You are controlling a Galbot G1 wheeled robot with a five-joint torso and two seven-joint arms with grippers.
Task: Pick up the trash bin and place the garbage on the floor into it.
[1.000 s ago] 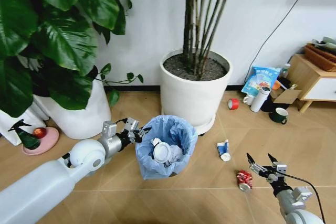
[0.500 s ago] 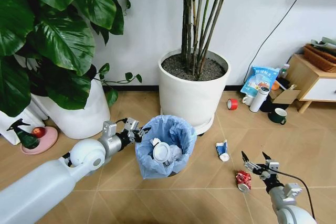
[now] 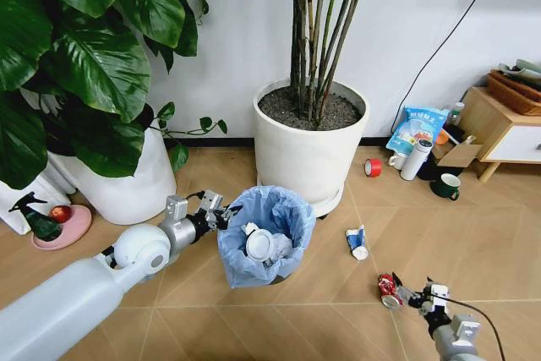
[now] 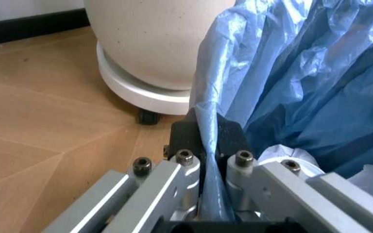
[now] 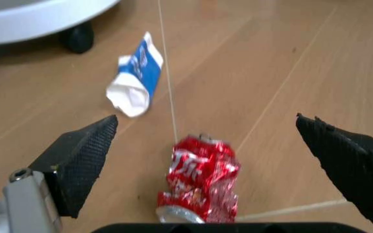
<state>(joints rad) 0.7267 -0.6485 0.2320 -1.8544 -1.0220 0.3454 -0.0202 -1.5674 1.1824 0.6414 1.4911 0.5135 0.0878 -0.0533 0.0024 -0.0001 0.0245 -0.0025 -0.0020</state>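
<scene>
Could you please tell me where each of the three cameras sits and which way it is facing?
Head view: high, looking down at the floor; both arms show, left tool at the trash bin.
Left wrist view: behind the left tool, shut on the bin's liner.
Right wrist view: between the open right tool's fingers, facing the crushed can.
Head and right wrist views share the can and blue-white packet.

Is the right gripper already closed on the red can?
No, in the right wrist view the right gripper is wide open, with the crushed red can lying on the floor between its fingers, untouched.

bin's black body (image 3: 275, 277) under liner (image 3: 283, 209)
</scene>
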